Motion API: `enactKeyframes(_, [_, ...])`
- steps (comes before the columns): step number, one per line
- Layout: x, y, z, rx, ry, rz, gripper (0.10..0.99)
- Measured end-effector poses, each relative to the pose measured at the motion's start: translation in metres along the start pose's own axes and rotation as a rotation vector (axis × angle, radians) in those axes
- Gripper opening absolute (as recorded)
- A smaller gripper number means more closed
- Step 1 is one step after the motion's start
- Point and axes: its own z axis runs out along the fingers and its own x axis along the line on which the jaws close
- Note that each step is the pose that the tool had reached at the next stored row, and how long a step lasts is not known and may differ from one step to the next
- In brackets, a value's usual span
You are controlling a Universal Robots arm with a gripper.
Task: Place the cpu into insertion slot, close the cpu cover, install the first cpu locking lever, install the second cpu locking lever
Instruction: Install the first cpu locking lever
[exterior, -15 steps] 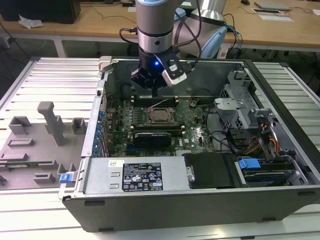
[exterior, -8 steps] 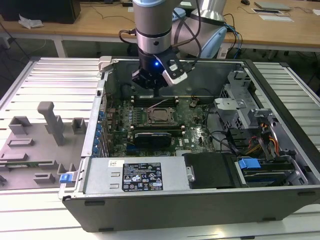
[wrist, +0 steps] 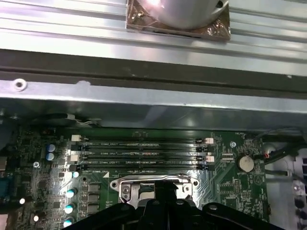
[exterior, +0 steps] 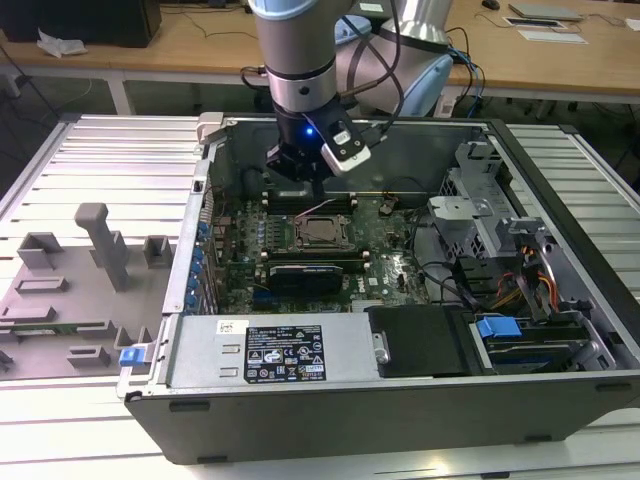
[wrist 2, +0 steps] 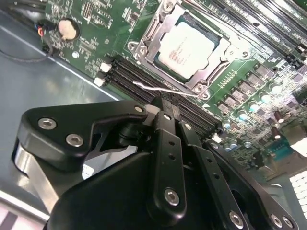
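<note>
Pale square cpu, faintly printed, lies framed by the silvery cpu cover at the exterior view's centre; the black gripper, fingers together, hangs beside.

No text you can read, black label on the metal housing with print too small to make out, faint markings on the cpu, perhaps lettering along the memory slots.

Place: I take it for a robotics lab.
Evidence: opened computer case on slatted metal table, wooden desks behind.
</note>
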Motion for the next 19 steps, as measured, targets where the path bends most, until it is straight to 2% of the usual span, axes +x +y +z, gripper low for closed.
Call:
enactKeyframes(2, [0.0005,0.0011,0.0032,0.003,-0.0033,0.017,0.106])
enactKeyframes(6, [0.0013,0.0048,0.0083,0.006,-0.0038,0.02,0.106])
enactKeyframes(10, [0.0017,0.0075,0.0158,0.017,-0.0039,0.018,0.106])
enactKeyframes(13, [0.0006,0.007,0.0208,0.026,-0.0037,0.017,0.106])
enactKeyframes(19, [-0.0029,0.0064,0.0253,0.026,-0.0037,0.017,0.106])
